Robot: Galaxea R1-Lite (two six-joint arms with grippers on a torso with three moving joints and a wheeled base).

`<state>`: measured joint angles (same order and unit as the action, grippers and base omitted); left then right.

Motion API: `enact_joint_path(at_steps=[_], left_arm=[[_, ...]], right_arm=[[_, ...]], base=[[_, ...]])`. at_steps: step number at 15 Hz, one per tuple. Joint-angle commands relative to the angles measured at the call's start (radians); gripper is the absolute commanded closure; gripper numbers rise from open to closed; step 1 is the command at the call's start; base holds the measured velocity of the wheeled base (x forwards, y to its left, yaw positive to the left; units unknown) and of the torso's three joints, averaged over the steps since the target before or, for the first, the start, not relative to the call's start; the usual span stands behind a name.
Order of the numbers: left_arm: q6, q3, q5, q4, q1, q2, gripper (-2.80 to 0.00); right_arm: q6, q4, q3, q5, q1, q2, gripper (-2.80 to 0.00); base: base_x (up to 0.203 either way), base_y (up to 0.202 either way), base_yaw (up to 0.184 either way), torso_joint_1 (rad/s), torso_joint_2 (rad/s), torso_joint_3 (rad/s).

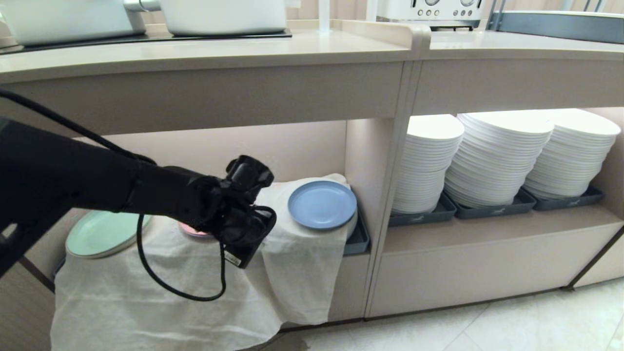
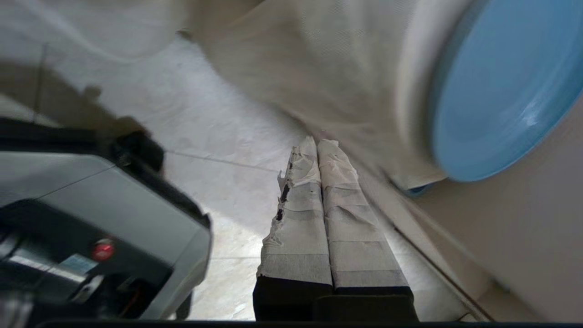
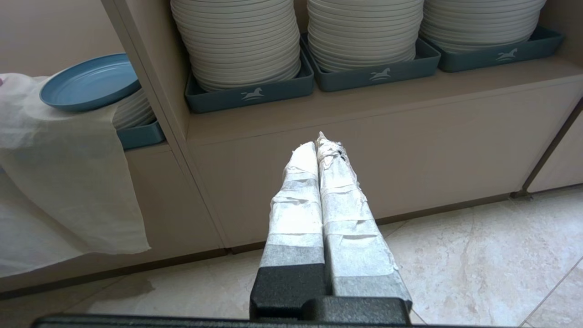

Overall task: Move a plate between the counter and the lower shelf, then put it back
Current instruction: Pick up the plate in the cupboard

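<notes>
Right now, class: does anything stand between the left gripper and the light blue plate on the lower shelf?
Nothing visible does. The left gripper, shut and empty, sits beside the plate, which lies on the white cloth with open space between them.

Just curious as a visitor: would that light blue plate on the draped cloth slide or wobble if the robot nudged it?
The light blue plate probably stays stiff; it looks like matte plastic, so likely light. It rests on the white cloth over a plate stack, so a push may drag the cloth. Near the edge, it could tip.
</notes>
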<state>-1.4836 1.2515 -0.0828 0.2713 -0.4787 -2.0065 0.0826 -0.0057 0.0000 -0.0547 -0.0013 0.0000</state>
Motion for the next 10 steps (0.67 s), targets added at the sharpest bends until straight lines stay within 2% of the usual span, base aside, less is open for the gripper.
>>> enact_joint_path(at_steps=[1, 3, 7, 8, 10], left_arm=[[-0.005, -0.11, -0.001, 0.002, -0.006, 0.097, 0.0], [0.008, -0.221, -0.002, 0.002, -0.012, 0.178, 0.0], [0.091, -0.405, -0.013, -0.008, -0.022, 0.349, 0.0], [0.121, -0.454, -0.028, -0.028, -0.022, 0.395, 0.0], [0.23, -0.553, -0.088, -0.078, -0.022, 0.468, 0.0]], right_arm=[[0.0, 0.0, 0.0, -0.001, 0.0, 0.0, 0.0], [0.0, 0.0, 0.0, -0.001, 0.001, 0.0, 0.0], [0.0, 0.0, 0.0, -0.001, 0.001, 0.0, 0.0], [0.0, 0.0, 0.0, -0.001, 0.001, 0.0, 0.0], [0.0, 0.0, 0.0, -0.001, 0.0, 0.0, 0.0]], base=[[0.0, 0.0, 0.0, 0.0, 0.0, 0.0], [0.0, 0.0, 0.0, 0.0, 0.0, 0.0], [0.0, 0.0, 0.0, 0.0, 0.0, 0.0], [0.0, 0.0, 0.0, 0.0, 0.0, 0.0], [0.0, 0.0, 0.0, 0.0, 0.0, 0.0]])
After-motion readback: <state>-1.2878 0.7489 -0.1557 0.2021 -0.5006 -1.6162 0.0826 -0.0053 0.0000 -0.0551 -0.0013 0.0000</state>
